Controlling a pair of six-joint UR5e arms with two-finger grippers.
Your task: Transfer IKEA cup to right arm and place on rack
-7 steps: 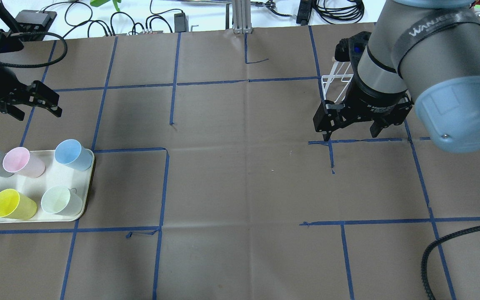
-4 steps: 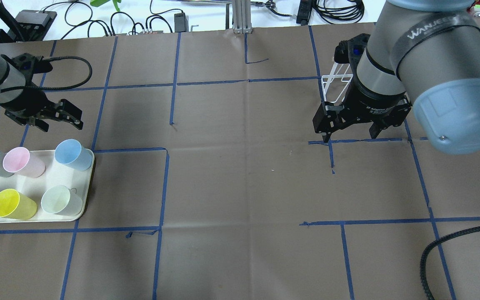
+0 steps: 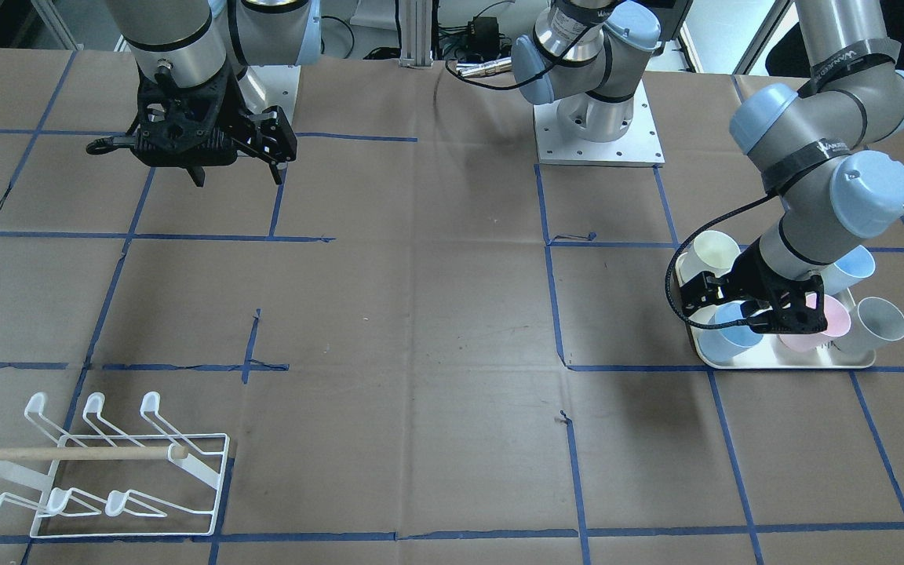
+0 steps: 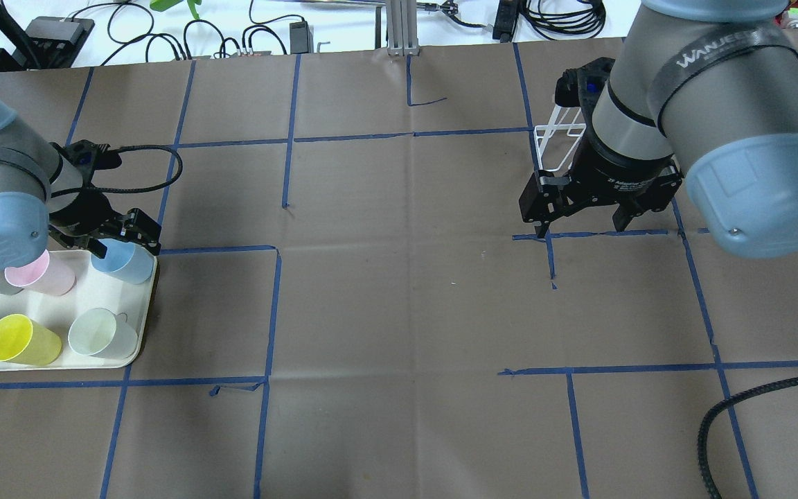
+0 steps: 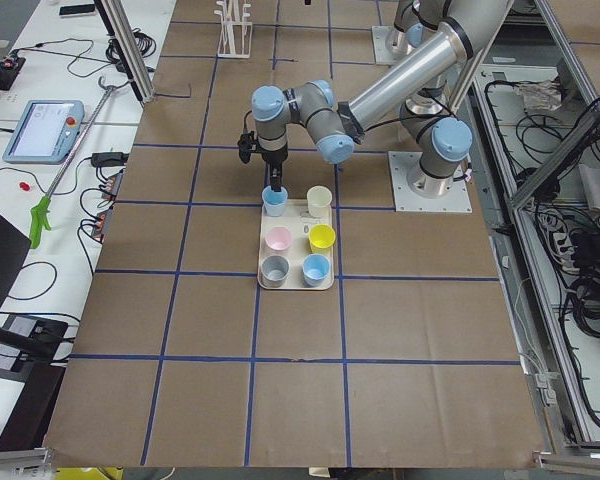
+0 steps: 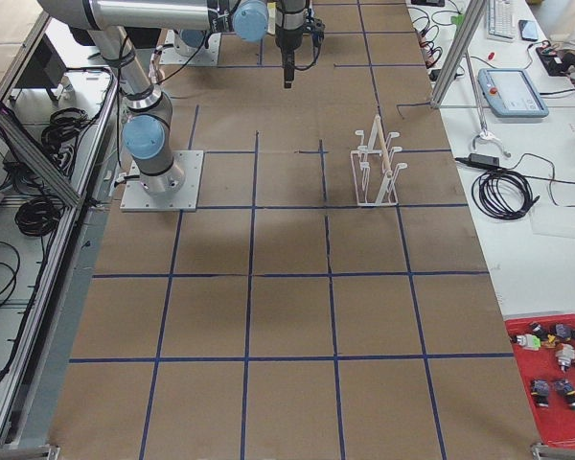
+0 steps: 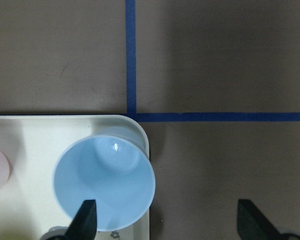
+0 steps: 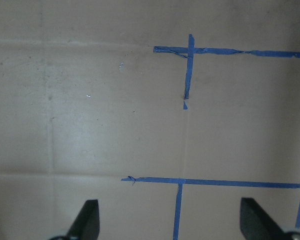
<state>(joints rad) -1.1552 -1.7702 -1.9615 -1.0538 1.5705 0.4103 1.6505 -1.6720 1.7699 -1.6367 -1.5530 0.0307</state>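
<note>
You have the left gripper (image 4: 127, 242) low over the far right corner of the cream tray (image 4: 91, 294), which sits at the near left of the table. Its jaws are spread wide and grip nothing. In your left wrist view one fingertip (image 7: 86, 220) lies over the mouth of the light blue cup (image 7: 104, 187), just inside its rim, while the other is off to the right over the brown paper (image 4: 399, 298) beyond the tray's edge; you cannot tell whether that finger touches the cup. The cup stands upright, mouth up, in that corner of the tray, beside the pink cup (image 4: 39, 272). A yellow cup (image 4: 18, 339) and a pale green cup (image 4: 101, 333) stand in the tray's near row. Your right gripper (image 4: 582, 227) hangs over the far right part of the table, also released, its fingers well apart, with paper and blue tape (image 8: 187, 70) showing between them in the right wrist view. The rack (image 3: 195, 469) stands on the table just beyond that gripper, with its wooden dowel (image 3: 67, 453) across it, well apart from the tray and the cups
</note>
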